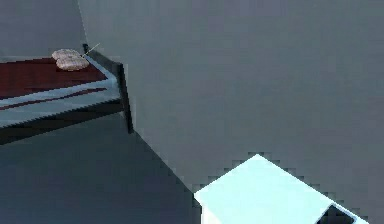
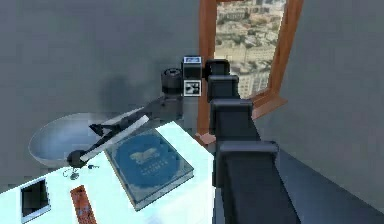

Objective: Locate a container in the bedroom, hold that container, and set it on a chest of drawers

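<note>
Arm [image 2: 245,170] by white table [image 2: 110,200]; tool [image 2: 85,142] near grey bowl [image 2: 50,135], hold unclear; blue book [image 2: 150,165], print illegible.

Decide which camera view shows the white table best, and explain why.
The arm side view. There the white table shows much of its top, with a blue book and a phone lying on it. The forward view catches one corner of the table at its bottom right.

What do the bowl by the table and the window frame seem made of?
Bowl: probably glazed ceramic, maybe plastic; smooth, pale grey-white, evenly shaded. Window frame: likely wood; warm reddish-brown, with a dull sheen.
</note>
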Motion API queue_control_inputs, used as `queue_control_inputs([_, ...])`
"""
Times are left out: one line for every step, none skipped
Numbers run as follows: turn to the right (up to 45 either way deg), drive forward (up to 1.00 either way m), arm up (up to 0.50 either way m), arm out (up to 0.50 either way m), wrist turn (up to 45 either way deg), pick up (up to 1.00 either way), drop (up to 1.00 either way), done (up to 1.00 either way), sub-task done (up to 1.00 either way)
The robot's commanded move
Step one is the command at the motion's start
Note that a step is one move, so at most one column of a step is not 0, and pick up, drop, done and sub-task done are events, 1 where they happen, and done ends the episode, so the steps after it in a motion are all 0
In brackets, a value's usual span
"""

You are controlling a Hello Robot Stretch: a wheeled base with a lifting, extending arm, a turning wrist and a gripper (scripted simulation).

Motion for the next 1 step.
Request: queue_control_inputs([0.0, 0.00, 0.00, 0.00, 0.0, 0.00, 1.00, 0.00, 0.00])
